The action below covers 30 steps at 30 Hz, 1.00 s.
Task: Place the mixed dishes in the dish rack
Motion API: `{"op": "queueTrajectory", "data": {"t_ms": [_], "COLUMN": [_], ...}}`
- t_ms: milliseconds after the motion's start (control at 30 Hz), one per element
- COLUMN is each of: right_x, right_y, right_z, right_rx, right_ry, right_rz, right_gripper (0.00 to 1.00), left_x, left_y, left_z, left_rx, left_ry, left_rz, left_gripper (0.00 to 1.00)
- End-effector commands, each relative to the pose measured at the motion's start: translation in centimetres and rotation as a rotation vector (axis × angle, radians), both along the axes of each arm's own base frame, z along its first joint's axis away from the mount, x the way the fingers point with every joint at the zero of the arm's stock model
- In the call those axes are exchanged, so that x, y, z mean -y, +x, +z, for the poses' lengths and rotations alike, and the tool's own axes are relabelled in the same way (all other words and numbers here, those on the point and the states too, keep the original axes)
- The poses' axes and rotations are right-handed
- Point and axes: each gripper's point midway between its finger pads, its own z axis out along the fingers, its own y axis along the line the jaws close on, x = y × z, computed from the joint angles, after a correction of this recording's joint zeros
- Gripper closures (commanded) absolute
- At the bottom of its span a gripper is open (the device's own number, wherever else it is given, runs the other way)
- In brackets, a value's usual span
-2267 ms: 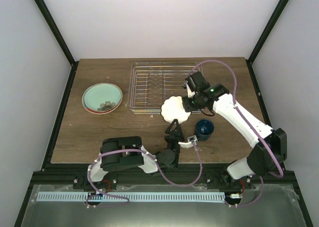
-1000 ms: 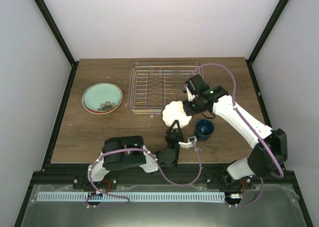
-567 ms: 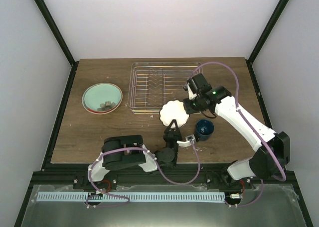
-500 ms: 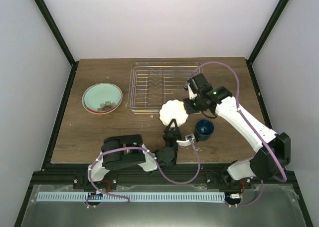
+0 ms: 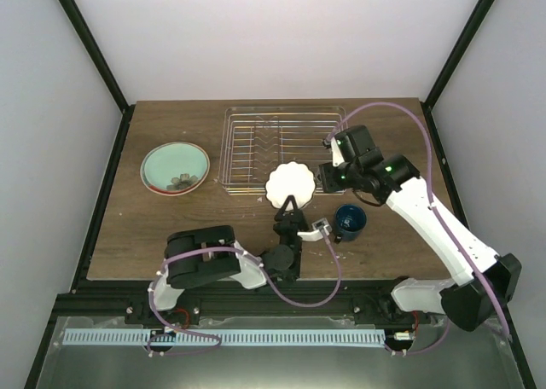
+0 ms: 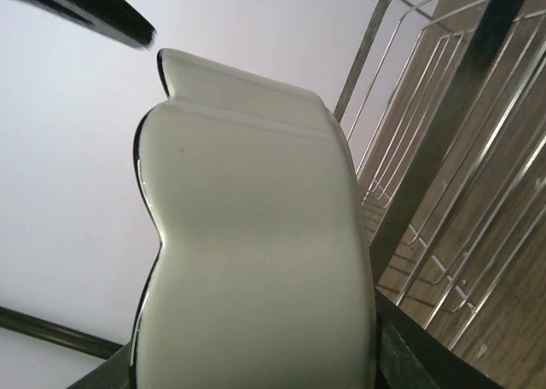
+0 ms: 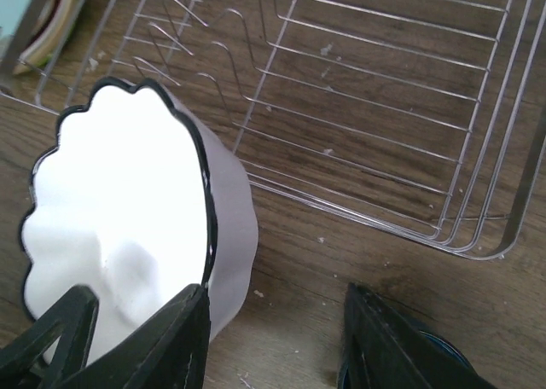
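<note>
partly, the white dish [image 6: 256, 252] blocks the left wrist view.

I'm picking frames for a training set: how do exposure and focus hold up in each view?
Top external: even light, sharp, no glare. Left wrist: the white scalloped dish fills the middle of the frame, close up, its edges crisp and its surface shaded grey. Right wrist: the dish's inside is blown out, its relief mostly lost; the dish rack wires are crisp.
</note>
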Motion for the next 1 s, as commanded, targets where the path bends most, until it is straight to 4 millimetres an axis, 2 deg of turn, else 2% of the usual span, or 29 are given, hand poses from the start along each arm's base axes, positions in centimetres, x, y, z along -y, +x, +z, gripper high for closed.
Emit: {"op": "queueTrajectory", "data": {"t_ms": [0,200,433,767,967], "right_x": [-0.6,-0.5,0.1,1.5,2.5], "right_y": [0.1,0.1,0.4,0.4,0.3], "right_z": [3.5,3.0,2.7,5.3,6.4], "right_rx": [0.081,0.071,0.072,0.139,0.169], "right_ry": [0.078,0.062,0.034,0.025,0.012], "right_rz": [0.024,0.019,-0.007,-0.068,-0.106], "right_gripper": [0.56,0.55,0.55,0.53,0.52], "left_x": [-1.3,-0.9,0.0,0.9,2.0], "left_y": [0.6,0.8,0.8,0.9,1.2], "left_z": [3.9,5.0,7.7,13.5,15.7], "left_rx": [0.037,0.049,0.082,0.124,0.117], "left_ry": [-0.21,-0.202,-0.186,-0.218,-0.216], "left_rz": [0.028,0.035,0.023,0.023,0.018], "left_gripper": [0.85,0.83,0.82,0.81,0.8]}}
